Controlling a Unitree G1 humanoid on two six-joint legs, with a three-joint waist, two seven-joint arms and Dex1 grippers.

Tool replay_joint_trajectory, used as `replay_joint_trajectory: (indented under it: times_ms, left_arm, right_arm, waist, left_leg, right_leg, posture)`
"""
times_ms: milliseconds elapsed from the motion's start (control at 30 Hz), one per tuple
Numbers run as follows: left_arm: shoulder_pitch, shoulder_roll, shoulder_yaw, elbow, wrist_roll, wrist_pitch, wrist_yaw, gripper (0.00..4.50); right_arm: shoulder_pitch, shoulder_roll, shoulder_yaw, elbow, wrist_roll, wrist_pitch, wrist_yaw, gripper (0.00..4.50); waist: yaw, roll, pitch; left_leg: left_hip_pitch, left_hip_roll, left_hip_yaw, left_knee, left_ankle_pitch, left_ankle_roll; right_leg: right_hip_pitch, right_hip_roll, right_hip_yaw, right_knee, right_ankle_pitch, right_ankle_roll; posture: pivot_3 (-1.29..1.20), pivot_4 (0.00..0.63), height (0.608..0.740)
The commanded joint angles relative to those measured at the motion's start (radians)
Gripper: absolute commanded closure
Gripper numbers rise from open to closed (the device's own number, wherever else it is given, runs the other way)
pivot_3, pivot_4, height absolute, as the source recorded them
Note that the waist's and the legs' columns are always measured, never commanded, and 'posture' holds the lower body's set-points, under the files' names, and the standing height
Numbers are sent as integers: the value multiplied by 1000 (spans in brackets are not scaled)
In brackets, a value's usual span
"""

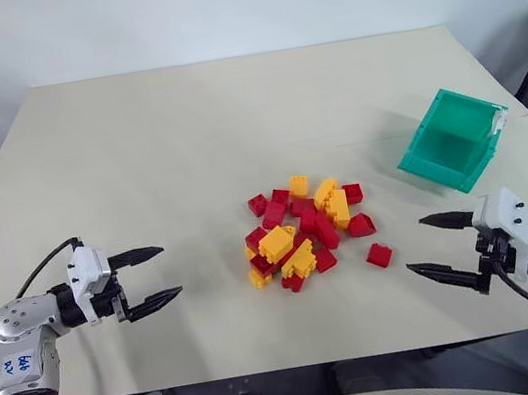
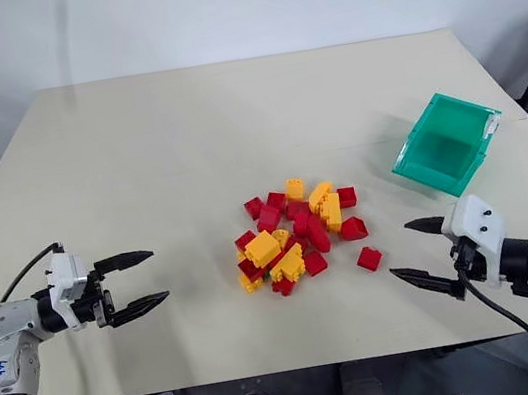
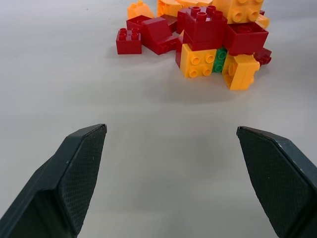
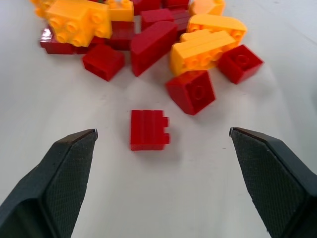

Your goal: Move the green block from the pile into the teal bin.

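A pale beige table (image 1: 183, 140) stands before a plain light wall, and all places below are given relative to the pile (image 1: 305, 231) of red and yellow bricks near the table's middle.

My left gripper (image 1: 154, 277) hovers well to the left of the pile, pointing toward it, its two black fingers (image 3: 74, 168) spread wide with nothing between them. My right gripper (image 1: 440, 246) hovers to the right of the pile and slightly nearer to me, also pointing inward; its fingers (image 4: 64, 171) stand wide apart and hold nothing.

A single red brick (image 4: 148, 130) lies apart from the pile on its right, near side, between the pile and my right gripper, lying on the table with its studs facing sideways.

The green block (image 3: 220, 60) sits low in the pile on the side facing my left gripper, wedged between two yellow bricks (image 3: 198, 62) and beneath a red brick (image 3: 204, 27); only a narrow strip of it is visible.

The teal bin (image 1: 452, 141) rests on the table to the right of the pile and farther from me, turned at an angle, with its open mouth facing up. A white label tag (image 1: 498, 121) sits on its far right rim.
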Motion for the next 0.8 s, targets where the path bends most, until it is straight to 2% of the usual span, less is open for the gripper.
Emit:
replay_joint_trajectory:
  times_ms: [33,167,300,333,467,667,800]
  left_arm:
    - [-33,11,-11,28,36,4,43,0]
    - [-45,10,-17,0,13,54,47,0]
    - [-51,5,-27,-12,25,57,56,0]
    - [-57,2,-29,-9,26,48,55,0]
    - [-96,-14,-31,-8,-16,65,14,0]
    - [-132,-50,-30,10,-52,18,-61,0]
    - [-158,-72,-22,2,-162,93,-190,0]
  right_arm:
    - [-12,14,-1,-47,-9,-8,-38,20]
    - [-27,20,23,-109,-2,48,-89,20]
    - [-75,58,56,-217,92,156,-150,20]
    - [-87,66,65,-243,109,174,-161,197]
    - [-148,81,128,-382,232,314,-233,1236]
    - [-272,120,306,-420,284,466,-313,3285]
    - [-372,229,436,-372,313,509,-333,4483]
  waist:
    - [0,0,0]
    - [-1,0,0]
    - [-2,0,0]
    - [-1,0,0]
    - [0,0,0]
    - [0,-1,0]
    - [-1,-1,-1]
  left_leg:
    - [0,0,0,0,0,0]
    - [0,0,0,1,0,0]
    - [0,1,0,0,0,0]
    - [0,1,0,0,0,0]
    - [0,1,-1,1,0,0]
    - [-1,0,-1,1,0,0]
    - [-3,0,-1,1,0,0]
  right_leg:
    - [0,0,0,0,0,0]
    - [0,0,0,1,0,0]
    - [0,0,0,2,0,0]
    - [0,1,0,2,0,0]
    - [0,0,0,3,0,0]
    - [0,0,0,3,0,0]
    - [-2,0,-1,5,0,0]
  posture:
    - [0,150,740]
    - [0,150,740]
    - [0,150,740]
    - [0,150,740]
    - [0,150,740]
    - [0,150,740]
    - [0,150,740]
